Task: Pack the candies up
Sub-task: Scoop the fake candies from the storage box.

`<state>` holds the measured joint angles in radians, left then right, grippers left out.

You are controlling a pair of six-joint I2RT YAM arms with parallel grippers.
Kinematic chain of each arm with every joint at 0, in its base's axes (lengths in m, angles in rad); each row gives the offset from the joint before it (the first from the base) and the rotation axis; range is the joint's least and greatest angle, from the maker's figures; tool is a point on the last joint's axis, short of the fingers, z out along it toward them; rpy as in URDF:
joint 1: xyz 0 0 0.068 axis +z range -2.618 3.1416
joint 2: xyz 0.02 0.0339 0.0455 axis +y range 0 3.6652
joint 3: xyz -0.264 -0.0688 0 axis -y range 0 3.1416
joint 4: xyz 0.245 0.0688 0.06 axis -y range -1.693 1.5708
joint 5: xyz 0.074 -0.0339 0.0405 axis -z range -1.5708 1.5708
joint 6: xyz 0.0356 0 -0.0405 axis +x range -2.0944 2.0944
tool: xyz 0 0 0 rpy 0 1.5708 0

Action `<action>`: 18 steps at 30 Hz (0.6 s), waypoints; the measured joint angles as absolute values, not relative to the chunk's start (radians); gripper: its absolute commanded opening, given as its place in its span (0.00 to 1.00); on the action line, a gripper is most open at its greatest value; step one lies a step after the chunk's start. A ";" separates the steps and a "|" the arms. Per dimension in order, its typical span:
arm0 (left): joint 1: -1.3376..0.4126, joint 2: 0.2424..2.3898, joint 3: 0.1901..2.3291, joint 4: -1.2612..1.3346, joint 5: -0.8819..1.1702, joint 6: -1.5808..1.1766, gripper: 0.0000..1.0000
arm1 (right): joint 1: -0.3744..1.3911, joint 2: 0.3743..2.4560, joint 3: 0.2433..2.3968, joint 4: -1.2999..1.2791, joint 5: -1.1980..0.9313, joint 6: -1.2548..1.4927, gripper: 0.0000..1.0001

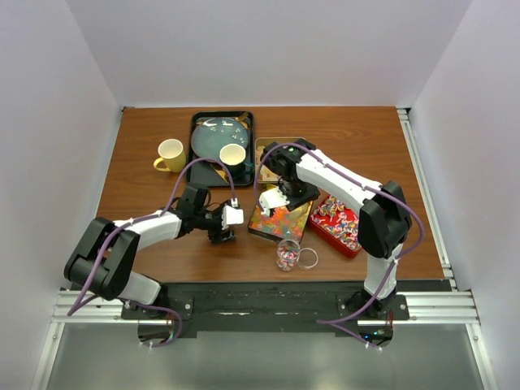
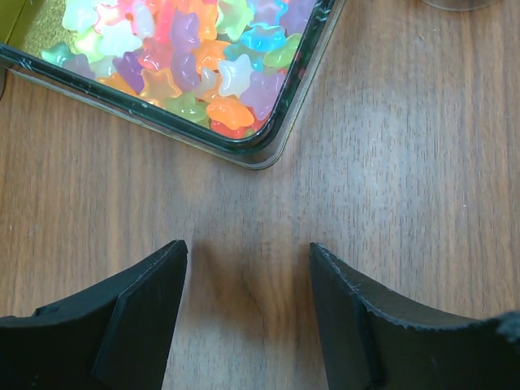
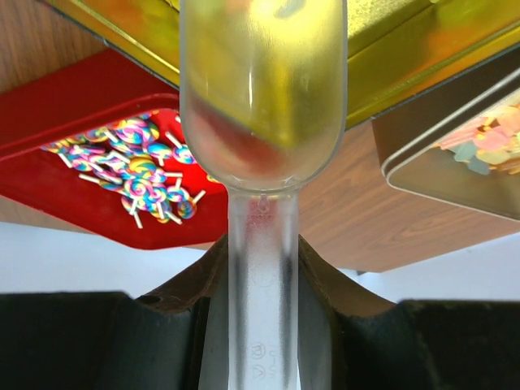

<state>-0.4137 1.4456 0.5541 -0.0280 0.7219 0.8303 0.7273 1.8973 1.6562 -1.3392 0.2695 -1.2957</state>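
Left tool (image 2: pixel 248 276): fingers spread, gripping nothing. It hangs low over bare desk (image 2: pixel 390 162), just beside the corner of the dark tray (image 2: pixel 268 150).
Right tool (image 3: pixel 262 268): pressed onto the handle of a clear scoop (image 3: pixel 262 122), with the bowl pointing away from the wrist.
Scoop contents: a reddish blur shows through the wall. Whether it is a load cannot be told.
Candies, lot one: translucent star pieces (image 2: pixel 195 57) cover only part of the dark tray.
Candies, lot two: swirled lollipops (image 3: pixel 134 175) lie heaped in the red tray (image 3: pixel 81 97).
Candies, lot three: pastel pieces (image 3: pixel 487 138) lie in a tin at the right of the right wrist view.
Jar (image 1: pixel 287 253): uncapped and part filled, it stands near the front of the desk just ahead of the trays. Its lid (image 1: pixel 309 258) lies beside it.
Placement rationale: the open jar close to the trays probably keeps each scoop carry short. The left tool appears posted to steady the dark tray.
Stage: judged to be mid-scooping, with most of the candies unpacked.
Risk: spillage if the scoop tilts during transfer.
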 measured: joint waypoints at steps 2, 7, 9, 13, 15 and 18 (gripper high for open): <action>-0.415 1.446 0.554 -0.027 0.719 0.830 0.65 | 0.730 1.905 1.655 -1.339 0.269 -1.279 0.00; -0.428 1.459 0.554 -0.007 0.697 0.838 0.63 | 0.744 1.917 1.638 -1.342 0.245 -1.236 0.00; -0.438 1.464 0.554 0.002 0.682 0.842 0.63 | 0.749 1.934 1.638 -1.344 0.233 -1.216 0.00; -0.459 1.467 0.554 0.024 0.657 0.853 0.61 | 0.750 1.992 1.648 -1.348 0.184 -1.167 0.00; -0.466 1.467 0.553 0.036 0.646 0.856 0.59 | 0.751 2.031 1.673 -1.351 0.162 -1.141 0.00; -0.469 1.467 0.552 0.046 0.636 0.857 0.58 | 0.751 2.089 1.724 -1.357 0.125 -1.107 0.00</action>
